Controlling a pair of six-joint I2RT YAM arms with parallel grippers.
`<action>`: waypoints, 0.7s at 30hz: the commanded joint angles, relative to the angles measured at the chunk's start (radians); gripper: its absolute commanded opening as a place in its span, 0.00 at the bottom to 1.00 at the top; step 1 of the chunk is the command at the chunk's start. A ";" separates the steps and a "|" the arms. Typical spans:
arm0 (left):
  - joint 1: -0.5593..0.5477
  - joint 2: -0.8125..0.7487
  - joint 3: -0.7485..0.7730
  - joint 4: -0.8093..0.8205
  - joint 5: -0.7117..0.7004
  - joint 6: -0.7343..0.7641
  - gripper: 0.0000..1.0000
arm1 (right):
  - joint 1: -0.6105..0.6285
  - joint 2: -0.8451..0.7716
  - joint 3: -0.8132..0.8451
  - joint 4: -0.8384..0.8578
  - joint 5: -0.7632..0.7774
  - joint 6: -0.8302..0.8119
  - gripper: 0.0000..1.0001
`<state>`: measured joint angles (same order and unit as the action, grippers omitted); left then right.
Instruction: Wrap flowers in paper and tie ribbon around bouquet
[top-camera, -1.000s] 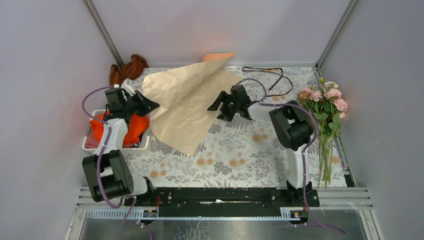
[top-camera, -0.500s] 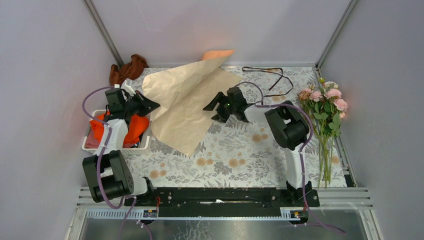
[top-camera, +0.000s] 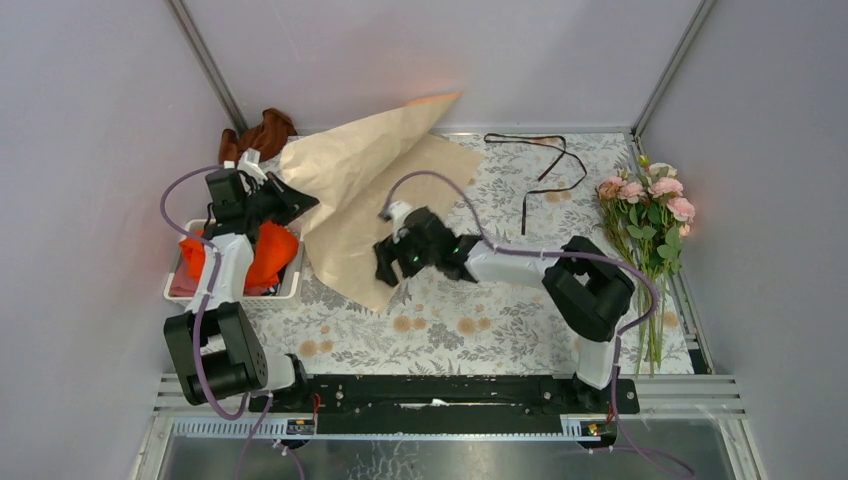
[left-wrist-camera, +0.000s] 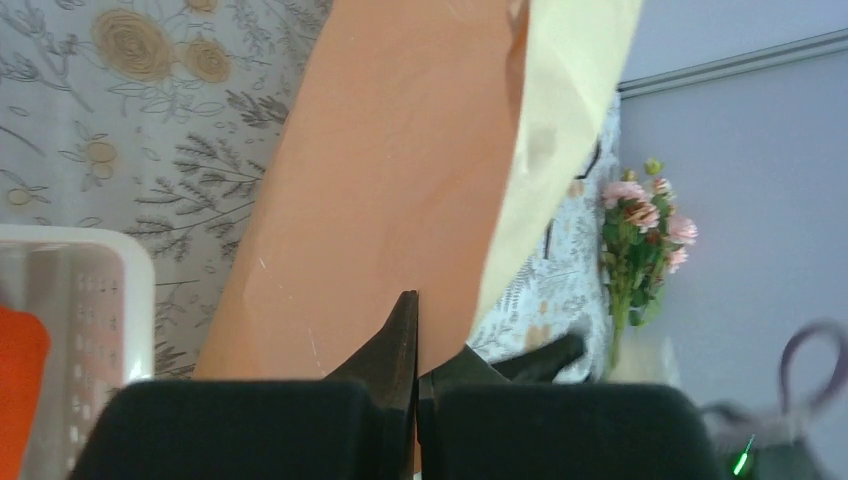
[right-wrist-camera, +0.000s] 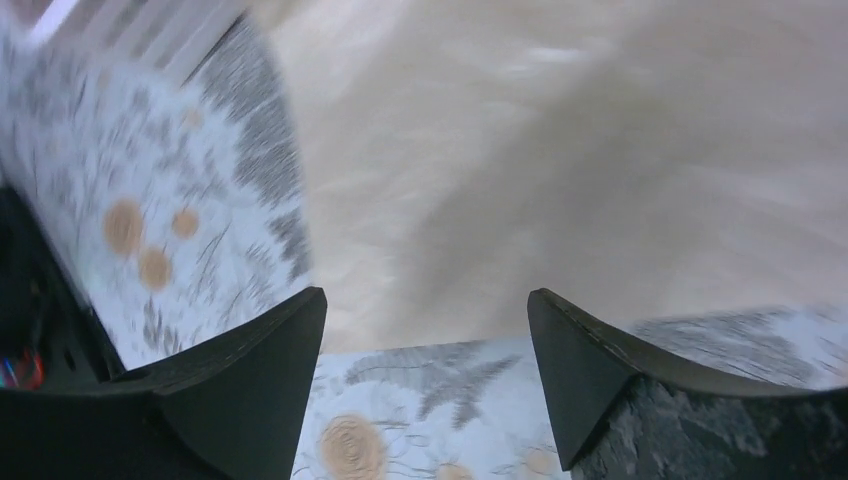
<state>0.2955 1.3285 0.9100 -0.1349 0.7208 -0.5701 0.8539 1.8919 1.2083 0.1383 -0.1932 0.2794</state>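
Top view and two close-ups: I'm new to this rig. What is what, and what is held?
Two robot arms are bolted at the near edge of a flower-patterned table. The wide picture looks down from above and behind them. Each close-up comes from a wrist camera, with that arm's own fingers at the bottom. The left gripper is shut on the paper, lifting one side. The right gripper is open, holding nothing, at the paper's near edge. The flowers are at the right and the ribbon lies at the far side, both untouched. A white tray of orange cloth sits at the left.
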 joint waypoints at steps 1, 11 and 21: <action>0.001 -0.013 0.065 0.035 0.071 -0.117 0.00 | 0.163 -0.066 -0.093 0.159 0.117 -0.348 0.83; -0.098 -0.013 0.191 -0.014 0.108 -0.336 0.00 | 0.326 -0.005 -0.149 0.570 0.381 -0.491 0.99; -0.174 -0.009 0.249 -0.014 0.023 -0.425 0.00 | 0.390 0.053 -0.081 0.599 0.583 -0.371 1.00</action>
<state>0.1303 1.3285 1.1206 -0.1577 0.7807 -0.9428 1.2274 1.9362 1.0679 0.6662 0.2703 -0.1276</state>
